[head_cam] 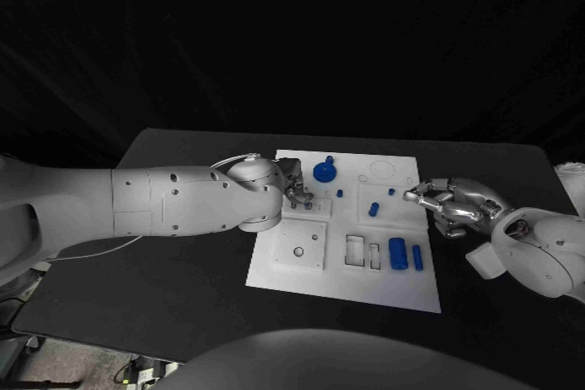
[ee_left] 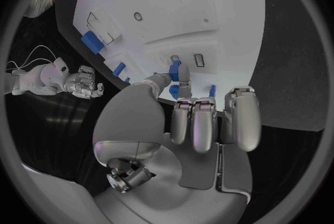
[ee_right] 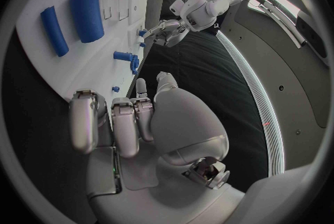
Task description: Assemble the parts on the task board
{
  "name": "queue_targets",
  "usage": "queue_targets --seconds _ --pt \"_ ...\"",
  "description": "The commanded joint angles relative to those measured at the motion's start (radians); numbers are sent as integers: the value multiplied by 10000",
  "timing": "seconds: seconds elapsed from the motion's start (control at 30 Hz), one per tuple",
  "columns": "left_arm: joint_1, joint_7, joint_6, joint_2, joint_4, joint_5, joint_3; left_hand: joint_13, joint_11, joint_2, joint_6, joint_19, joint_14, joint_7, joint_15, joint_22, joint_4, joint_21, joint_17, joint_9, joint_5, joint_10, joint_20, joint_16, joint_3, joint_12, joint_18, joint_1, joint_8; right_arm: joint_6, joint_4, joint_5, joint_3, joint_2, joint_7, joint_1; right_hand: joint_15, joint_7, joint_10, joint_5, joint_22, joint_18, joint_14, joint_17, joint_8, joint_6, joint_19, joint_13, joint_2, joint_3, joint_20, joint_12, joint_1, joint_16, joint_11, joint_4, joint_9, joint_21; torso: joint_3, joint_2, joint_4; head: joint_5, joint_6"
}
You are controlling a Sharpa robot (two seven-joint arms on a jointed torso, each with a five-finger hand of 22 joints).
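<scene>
The white task board (head_cam: 347,276) lies in the middle of the table. My left hand (head_cam: 287,192) rests over its left edge with fingers curled. One fingertip (ee_left: 183,76) and the thumb pinch a blue knob (head_cam: 325,171). My right hand (head_cam: 449,204) hovers at the board's right edge, fingers curled in with nothing in them. Small blue pegs (head_cam: 373,210) stand mid-board. A thick blue cylinder (head_cam: 397,253) and a slim blue bar (head_cam: 417,256) lie near the right side, also the cylinder (ee_right: 87,15) and the bar (ee_right: 54,30) in the right wrist view.
Rectangular slots (head_cam: 355,250) and a square plate with a hole (head_cam: 300,244) sit on the board's near half. A round recess (head_cam: 381,167) marks its far right corner. Black table (head_cam: 171,271) surrounds the board. A white cable (head_cam: 91,253) trails off at the left.
</scene>
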Motion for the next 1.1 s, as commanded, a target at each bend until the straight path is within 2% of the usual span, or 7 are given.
queue_targets --seconds 0.03,1.1 --pt "-6 -615 147 36 -6 -34 5 2635 -66 58 24 164 1034 -62 -79 1728 71 -49 2634 10 -15 1057 -59 25 5 23 81 31 65 104 14 -11 -1 -6 72 -9 -74 51 1334 49 1892 29 846 2351 27 -8 -72 401 34 62 -11 -28 173 -45 -428 11 8 -59 0 2 4 9 2" --pt "-62 -602 257 56 -47 -14 4 2635 -63 37 6 156 1034 -57 -76 1717 118 -73 2634 16 -61 1057 -58 25 -11 23 85 -1 55 133 0 -11 -1 -4 67 -38 -69 54 1326 61 1891 29 844 2347 35 0 -72 394 31 71 -7 -32 180 -46 -420 13 11 -60 -1 1 2 21 2"
